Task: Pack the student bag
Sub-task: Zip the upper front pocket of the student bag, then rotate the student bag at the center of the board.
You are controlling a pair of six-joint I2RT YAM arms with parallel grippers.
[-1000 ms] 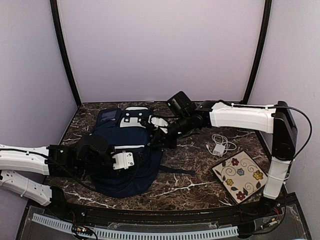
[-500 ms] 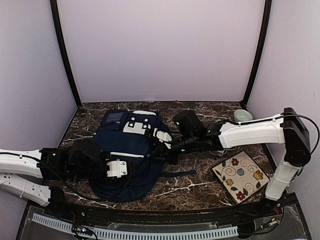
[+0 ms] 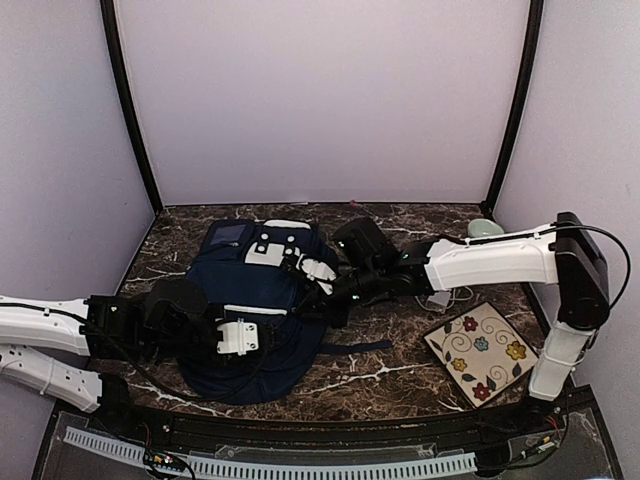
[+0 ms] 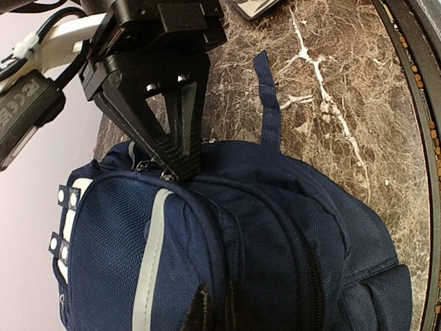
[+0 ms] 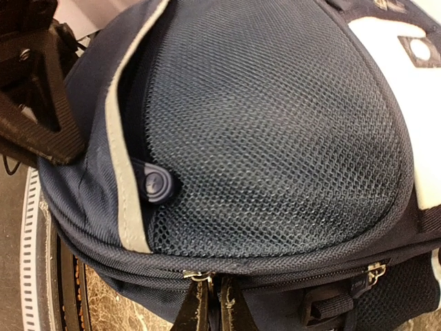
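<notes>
The navy-blue student bag (image 3: 250,290) lies on the marble table, its pale grey buckle patch (image 3: 272,245) at the far end. My left gripper (image 3: 262,335) is over the bag's near part; in the left wrist view (image 4: 213,314) its fingers are shut on a fold of the bag's fabric beside a zip seam. My right gripper (image 3: 312,292) is at the bag's right side. In the right wrist view (image 5: 213,307) it is shut on a metal zipper pull (image 5: 200,276) below the mesh pocket (image 5: 275,131). The right gripper also shows in the left wrist view (image 4: 180,155), tips on the seam.
A floral tile (image 3: 480,350) lies at the near right. A white charger with its cable (image 3: 440,295) lies behind it. A pale green bowl (image 3: 485,230) shows at the back right behind my right arm. A loose bag strap (image 3: 355,345) trails to the right on the table.
My right arm has swung down and nearer, uncovering the bowl, with its gripper staying on the bag's right side. The bag has shifted slightly towards the near edge. My left gripper moved a little nearer.
</notes>
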